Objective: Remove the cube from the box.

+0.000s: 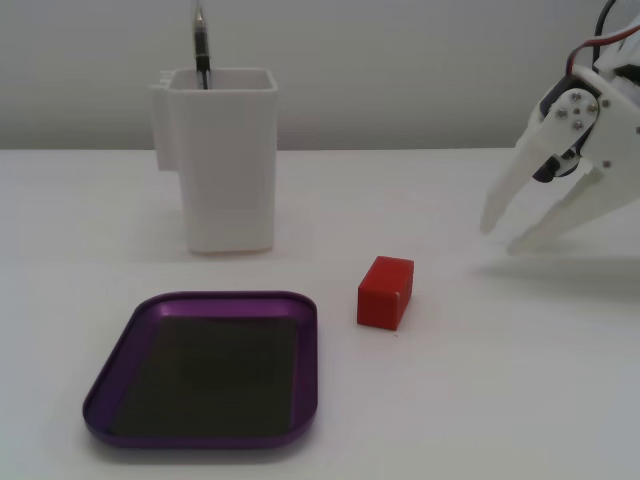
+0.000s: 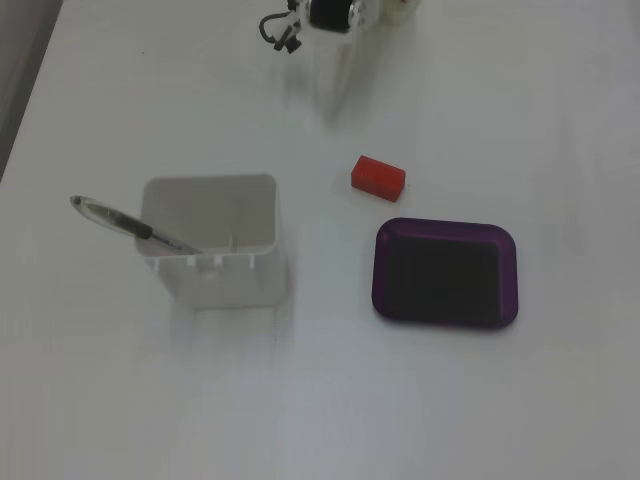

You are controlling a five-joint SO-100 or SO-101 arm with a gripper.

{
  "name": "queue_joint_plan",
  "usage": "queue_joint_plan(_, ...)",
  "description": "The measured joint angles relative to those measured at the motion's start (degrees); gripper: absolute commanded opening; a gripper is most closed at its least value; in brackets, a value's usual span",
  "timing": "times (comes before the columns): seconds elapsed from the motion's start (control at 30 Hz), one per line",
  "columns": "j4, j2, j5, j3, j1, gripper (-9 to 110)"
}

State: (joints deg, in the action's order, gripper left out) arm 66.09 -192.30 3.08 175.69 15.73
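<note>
The red cube [image 1: 385, 292] lies on the white table, outside the purple box [image 1: 306, 395] and just past its far right corner. In the other fixed view the cube [image 2: 378, 175] sits just above the box [image 2: 445, 226], apart from its rim. The box's dark floor is bare. My white gripper [image 1: 501, 238] hangs at the right, open and empty, its fingertips a little above the table and well to the right of the cube. In the other fixed view the gripper [image 2: 331, 100] reaches in from the top edge, and its fingers are hard to tell from the white table.
A tall white square container [image 1: 225, 170] holding a pen [image 1: 201, 45] stands behind the box on the left. It also shows in the other fixed view [image 2: 230, 275], with the pen [image 2: 120, 220] leaning out to the left.
</note>
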Motion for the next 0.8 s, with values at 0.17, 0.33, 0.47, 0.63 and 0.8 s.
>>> queue_joint_plan(0.17,0.0,0.0,-0.2,0.0,-7.5,6)
queue_joint_plan(0.33,0.0,0.0,0.0,0.0,-10.5,6)
queue_joint_plan(0.47,0.0,0.0,0.0,0.0,-10.8,6)
queue_joint_plan(0.63,0.0,0.0,0.0,0.0,-10.8,6)
queue_joint_plan(0.8,0.0,0.0,0.0,0.0,-10.8,6)
